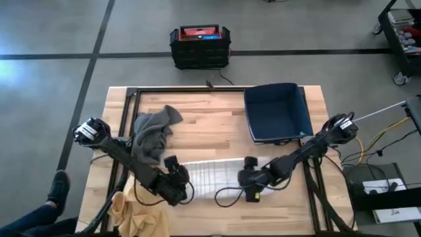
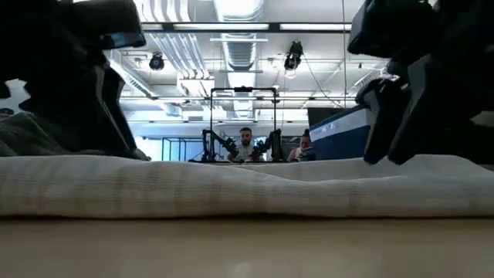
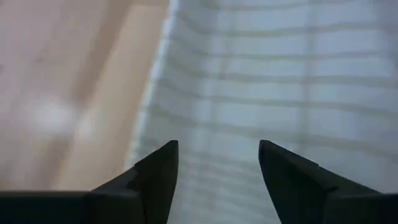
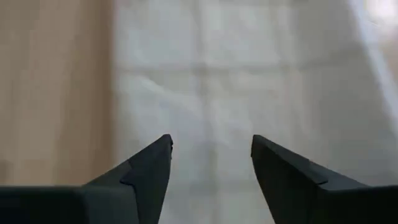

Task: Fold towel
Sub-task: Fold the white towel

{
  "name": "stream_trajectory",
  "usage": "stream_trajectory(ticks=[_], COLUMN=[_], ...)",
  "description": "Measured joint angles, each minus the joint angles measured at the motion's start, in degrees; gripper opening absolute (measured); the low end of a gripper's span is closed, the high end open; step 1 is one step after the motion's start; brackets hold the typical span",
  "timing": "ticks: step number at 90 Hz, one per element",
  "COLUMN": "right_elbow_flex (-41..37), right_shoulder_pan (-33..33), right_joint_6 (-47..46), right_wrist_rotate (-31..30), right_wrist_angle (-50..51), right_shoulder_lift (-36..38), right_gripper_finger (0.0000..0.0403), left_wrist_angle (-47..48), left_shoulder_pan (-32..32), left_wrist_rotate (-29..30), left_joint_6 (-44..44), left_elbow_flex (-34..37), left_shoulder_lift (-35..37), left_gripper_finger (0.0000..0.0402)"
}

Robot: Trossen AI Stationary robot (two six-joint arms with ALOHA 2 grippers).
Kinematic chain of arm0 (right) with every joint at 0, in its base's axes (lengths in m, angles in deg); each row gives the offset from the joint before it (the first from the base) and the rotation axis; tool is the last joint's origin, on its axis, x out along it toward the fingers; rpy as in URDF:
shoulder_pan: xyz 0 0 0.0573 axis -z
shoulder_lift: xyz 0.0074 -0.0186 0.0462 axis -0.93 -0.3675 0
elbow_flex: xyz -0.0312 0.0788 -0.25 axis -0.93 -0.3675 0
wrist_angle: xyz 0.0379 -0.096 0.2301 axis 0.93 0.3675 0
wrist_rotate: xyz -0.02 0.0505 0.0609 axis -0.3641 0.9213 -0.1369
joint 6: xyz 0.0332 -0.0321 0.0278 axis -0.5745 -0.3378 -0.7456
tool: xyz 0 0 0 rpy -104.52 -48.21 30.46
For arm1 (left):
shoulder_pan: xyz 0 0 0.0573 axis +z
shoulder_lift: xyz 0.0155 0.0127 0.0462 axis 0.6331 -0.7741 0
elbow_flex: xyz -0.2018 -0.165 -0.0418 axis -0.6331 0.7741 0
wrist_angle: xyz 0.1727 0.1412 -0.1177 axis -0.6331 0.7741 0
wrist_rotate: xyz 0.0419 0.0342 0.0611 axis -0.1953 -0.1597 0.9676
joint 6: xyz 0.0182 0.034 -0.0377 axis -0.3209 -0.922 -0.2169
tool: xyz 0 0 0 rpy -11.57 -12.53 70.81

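Note:
A white towel with faint stripes (image 1: 214,174) lies flat on the wooden table near its front edge, as a long band running left to right, thick in the low view (image 2: 247,185). My left gripper (image 1: 181,178) is open over the towel's left end, its fingers (image 3: 155,174) pointing down at the cloth beside the towel's edge (image 3: 155,93). My right gripper (image 1: 248,172) is open over the right end, above the cloth (image 4: 249,74). In the low view both grippers stand low at the towel's two ends. My left gripper is open above the towel's left end; I cannot tell whether its fingertips touch the cloth. My right gripper is open above the towel's right end; I cannot tell whether its fingertips touch the cloth either.
A crumpled grey cloth (image 1: 154,135) lies at the far left of the table. A blue bin (image 1: 277,112) stands at the far right. A yellowish cloth (image 1: 131,210) lies at the front left corner. A black cable (image 1: 227,194) loops in front of the towel.

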Motion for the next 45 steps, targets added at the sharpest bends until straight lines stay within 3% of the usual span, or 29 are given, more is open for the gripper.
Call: stream_trajectory(ticks=[11,29,45], right_elbow_flex=[-5.08,-9.31,-7.72], right_shoulder_pan=[-0.88,-3.39,-3.32], right_joint_6=[-1.63,-6.53,-4.85], right_wrist_rotate=[0.43,0.01,0.65], right_wrist_angle=[-10.17,-10.03,-8.95], right_shoulder_lift=[0.03,0.19,2.69], right_gripper_finger=[0.018,0.0162,0.0153], left_wrist_angle=[-1.66,-2.67,-0.89], left_shoulder_pan=[-0.12,-0.55,-0.61], left_wrist_rotate=[-4.98,-7.79,-9.73], left_joint_6=[1.74,5.09,4.13], left_elbow_flex=[3.12,7.77,5.94], left_shoulder_lift=[0.0,0.87,5.9], left_gripper_finger=[0.018,0.0162,0.0159])
